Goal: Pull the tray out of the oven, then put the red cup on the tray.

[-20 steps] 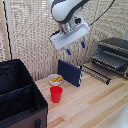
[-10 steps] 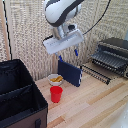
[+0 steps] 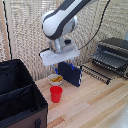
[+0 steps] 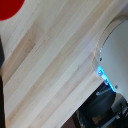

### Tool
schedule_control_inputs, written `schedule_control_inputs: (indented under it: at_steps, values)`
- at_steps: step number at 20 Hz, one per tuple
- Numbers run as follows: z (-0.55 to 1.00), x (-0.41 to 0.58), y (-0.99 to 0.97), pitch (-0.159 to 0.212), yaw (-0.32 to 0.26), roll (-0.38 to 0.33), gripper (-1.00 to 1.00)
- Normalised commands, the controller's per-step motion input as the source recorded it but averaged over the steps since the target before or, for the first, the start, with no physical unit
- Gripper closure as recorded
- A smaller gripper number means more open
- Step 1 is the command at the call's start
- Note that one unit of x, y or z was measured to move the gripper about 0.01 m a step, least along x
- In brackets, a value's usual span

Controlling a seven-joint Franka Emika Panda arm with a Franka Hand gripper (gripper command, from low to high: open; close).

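The red cup (image 3: 56,94) stands upright on the wooden table, in front of a white bowl. It also shows at a corner of the wrist view, red cup (image 4: 9,7). My gripper (image 3: 60,62) hangs above the bowl and cup, a little behind the cup. Its fingers are too blurred to read, and nothing shows in them. The oven (image 3: 116,49) sits at the exterior view's right. The dark ribbed tray (image 3: 106,61) lies at its front opening, reaching out toward the table.
A white bowl with yellow food (image 3: 55,79) sits just behind the cup, and an upright navy board (image 3: 70,74) stands beside it. A big black fabric bin (image 3: 19,97) fills the exterior view's left. A white rounded shape (image 4: 118,50) shows in the wrist view.
The arm has swung toward the exterior view's left and come lower, from near the oven side to above the bowl and cup. The cup and tray have not moved.
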Motion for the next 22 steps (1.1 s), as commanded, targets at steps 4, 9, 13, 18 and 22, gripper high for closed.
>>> schedule_control_inputs:
  at_steps: [4, 9, 13, 18, 22]
  values:
    - [-0.45, -0.096, 0.0, 0.0, -0.035, 0.012, -1.0]
    - [-0.42, -0.06, 0.01, -0.009, -0.005, 0.003, -1.0]
    - [-0.43, -0.058, 0.0, -0.052, 0.0, 0.002, -1.0]
    - [-0.3, -0.018, -0.01, -0.062, 0.003, 0.026, -1.0]
    - [-0.23, -0.041, -0.16, -0.05, 0.092, 0.069, 1.0]
